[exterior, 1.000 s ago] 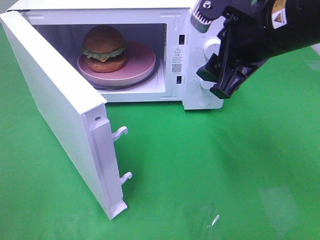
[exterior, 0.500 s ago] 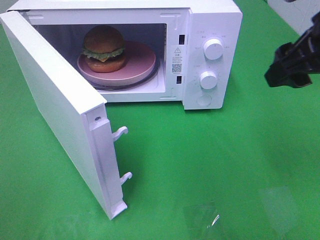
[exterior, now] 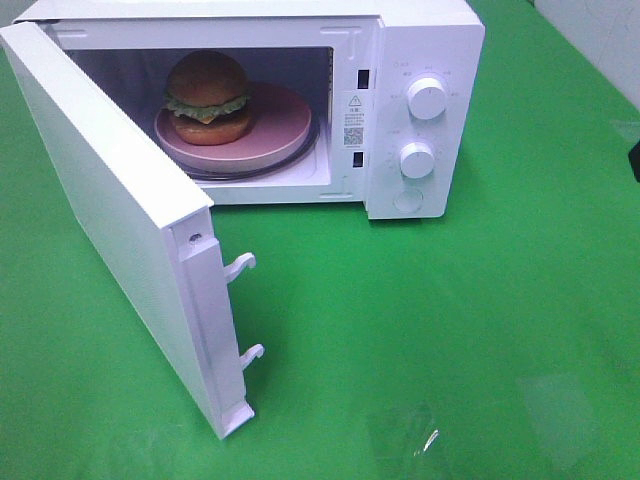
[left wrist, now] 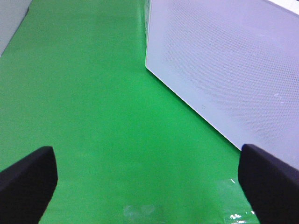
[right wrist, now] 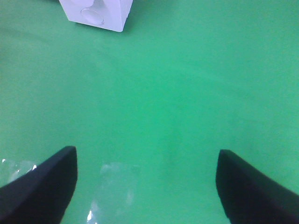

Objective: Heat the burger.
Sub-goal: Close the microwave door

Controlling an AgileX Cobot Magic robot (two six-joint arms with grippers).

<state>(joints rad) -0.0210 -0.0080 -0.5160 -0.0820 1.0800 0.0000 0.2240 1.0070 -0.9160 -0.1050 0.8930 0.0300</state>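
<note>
Two end effectors are shown by the wrist views, both spread wide w/ nothing btwn the fingers. The burger (exterior: 207, 97) is seen inside the microwave (exterior: 425, 30), set on a pink plate (exterior: 285, 125) toward the cavity's left. The door (exterior: 100, 220) is swung wide open to the front-left.

Loading is judged done, so the step in hand is judged to be shutting the door, w/ the knobs (exterior: 427, 100) to be set after.

The left end effector (left wrist: 148, 161) is held over bare tabletop (exterior: 450, 330), near the door's outer face. The right end effector (right wrist: 147, 163) is held over tabletop, apart from the microwave's front-right corner.

Next move, as judged: the door is to be pushed on its outer face, prob. by the left arm, until the two latch hooks (exterior: 243, 265) are seated. Which knob sets the time can't be read.

The tabletop is covered in flat bright green, w/ glossy clear patches (exterior: 400, 435) near the front. A strip of pale wall (exterior: 600, 30) is seen at back right; no more of the room is shown.
</note>
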